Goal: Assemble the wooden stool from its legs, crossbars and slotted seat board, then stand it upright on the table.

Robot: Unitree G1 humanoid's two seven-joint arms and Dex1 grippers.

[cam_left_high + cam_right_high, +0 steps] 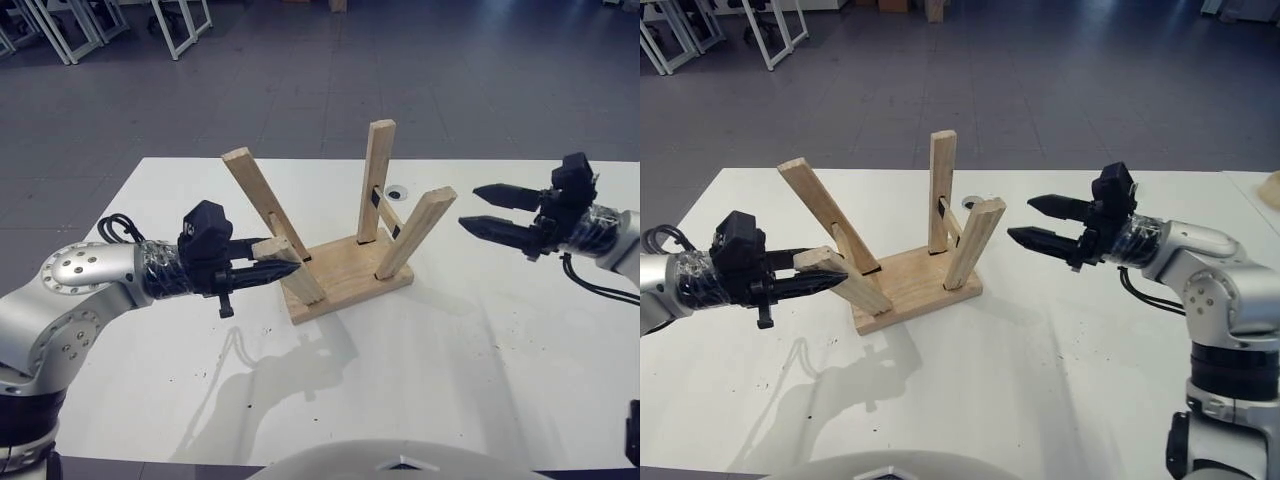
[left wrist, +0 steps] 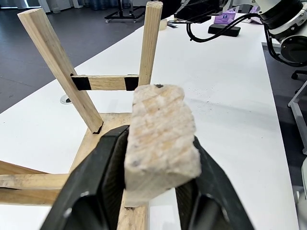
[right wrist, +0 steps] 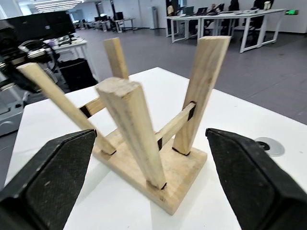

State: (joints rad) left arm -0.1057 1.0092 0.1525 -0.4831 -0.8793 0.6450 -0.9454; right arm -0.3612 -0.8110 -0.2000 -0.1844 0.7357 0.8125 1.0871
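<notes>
Stool [image 1: 345, 270]: four legs [image 1: 376, 180], two crossbars [image 3: 175, 125]

pale wooden stool [image 1: 345, 250] upside down, legs up

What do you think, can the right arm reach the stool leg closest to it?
Probably yes: the right gripper is open and pointing at that leg, and nothing stands between them.

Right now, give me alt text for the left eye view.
The wooden stool lies upside down on the table, seat board flat, four legs pointing up. The left gripper clamps the top of the nearest leg; the right gripper hangs open to the stool's right, touching nothing.
</notes>
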